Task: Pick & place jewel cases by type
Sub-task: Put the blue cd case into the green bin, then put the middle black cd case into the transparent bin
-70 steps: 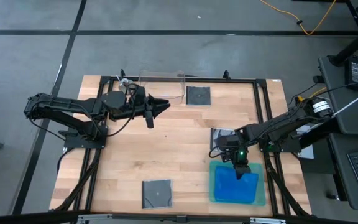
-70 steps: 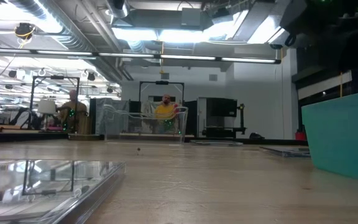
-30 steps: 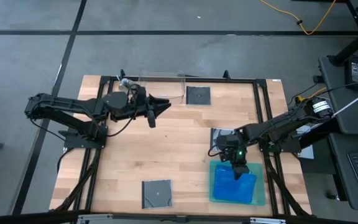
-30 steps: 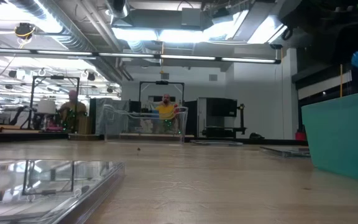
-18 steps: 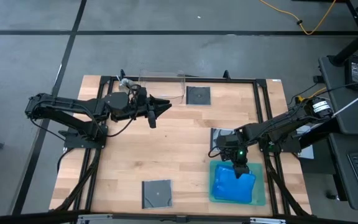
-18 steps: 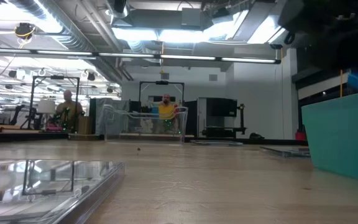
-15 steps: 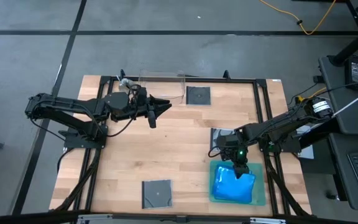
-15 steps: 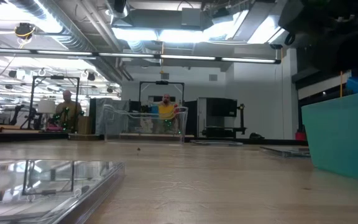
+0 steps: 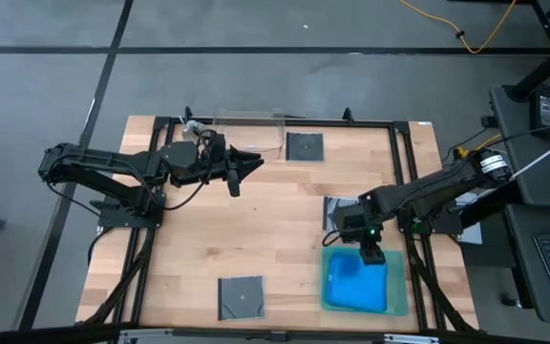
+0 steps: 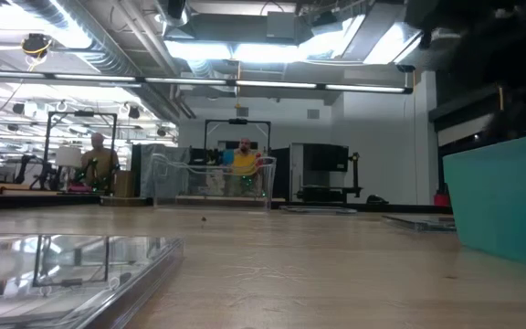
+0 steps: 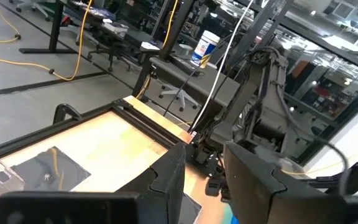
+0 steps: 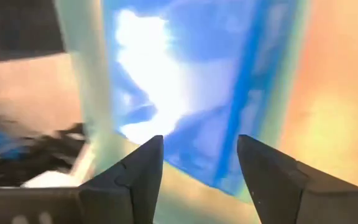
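Since the earlier frame, your right gripper has let go and opened partway above the blue jewel cases in the green tray. Dark cases remain scattered. Left gripper waits far-left, partly open, empty.

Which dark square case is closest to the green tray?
The patterned case beside the right gripper lies nearly against the green tray. The dark case at the far edge and the one at the near edge lie well away.
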Tool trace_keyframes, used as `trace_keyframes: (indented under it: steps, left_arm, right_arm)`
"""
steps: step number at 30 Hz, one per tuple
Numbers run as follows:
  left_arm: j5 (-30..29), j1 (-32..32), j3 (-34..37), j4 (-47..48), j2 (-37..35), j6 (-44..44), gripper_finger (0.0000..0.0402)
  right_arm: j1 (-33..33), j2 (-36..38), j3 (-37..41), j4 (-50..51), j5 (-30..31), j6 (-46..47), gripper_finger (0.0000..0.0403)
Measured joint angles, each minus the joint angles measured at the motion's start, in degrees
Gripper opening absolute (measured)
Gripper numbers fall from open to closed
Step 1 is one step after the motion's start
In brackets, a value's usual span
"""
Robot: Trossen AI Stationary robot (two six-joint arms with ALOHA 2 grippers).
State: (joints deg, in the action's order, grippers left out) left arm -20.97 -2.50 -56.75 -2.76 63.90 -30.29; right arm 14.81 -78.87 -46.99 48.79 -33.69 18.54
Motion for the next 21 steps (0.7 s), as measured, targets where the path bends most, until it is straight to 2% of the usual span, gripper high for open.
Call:
trace_keyframes:
  steps: [6,9,15,21]
  left_arm:
    - [-0.21,-0.01,0.00,-0.01,0.00,0.00,0.0104]
    - [-0.39,0.00,0.00,-0.02,0.00,-0.01,0.0104]
    - [-0.42,-0.25,0.00,-0.44,-0.02,-0.67,0.0104]
    - [-0.44,-1.40,0.00,-0.44,-0.02,-0.67,0.0104]
  right_arm:
    - [0.00,0.00,-9.49,11.76,20.34,-8.03,0.0209]
    - [-0.18,0.00,-13.14,13.50,27.27,-9.17,0.0209]
    - [-0.77,0.00,-17.41,13.82,33.10,-9.47,0.0209]
    - [-0.83,0.46,-19.09,14.32,39.77,-4.51,0.0209]
